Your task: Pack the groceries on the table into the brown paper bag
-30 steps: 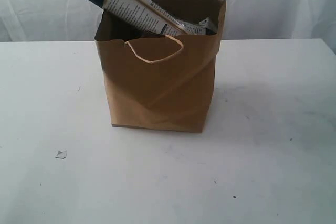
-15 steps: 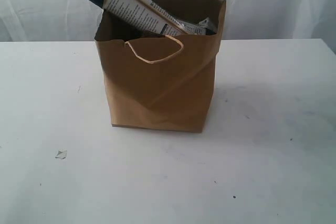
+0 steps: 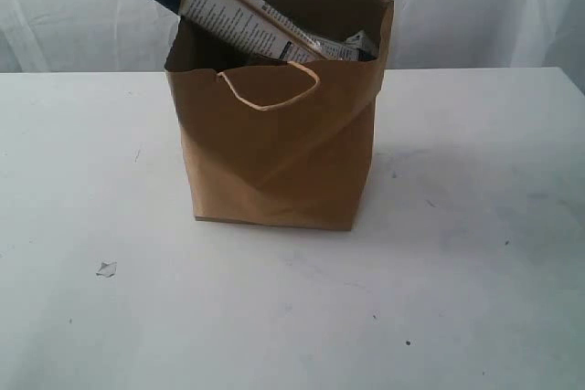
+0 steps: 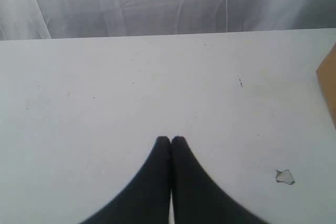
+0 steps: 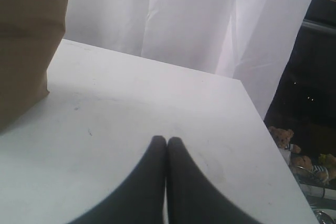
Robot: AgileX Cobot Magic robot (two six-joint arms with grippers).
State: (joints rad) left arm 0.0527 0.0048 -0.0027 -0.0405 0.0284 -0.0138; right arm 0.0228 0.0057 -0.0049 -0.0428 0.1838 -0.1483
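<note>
Bag: the tall brown paper bag (image 3: 274,152) stands upright on the flat white table (image 3: 475,271).
Packet: the long dark-blue packet (image 3: 228,8) pokes out of its top, tilted.
Left gripper (image 4: 170,140): black jaws pressed together, holding nothing.
Right gripper (image 5: 166,141): the same.
Change: nothing moved since before.

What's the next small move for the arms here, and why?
Probably none beyond parking both arms: the left gripper and right gripper are shut and empty, nothing left to pack shows on the table, and the long dark-blue packet already leans inside the brown paper bag, poking above its rim.
</note>
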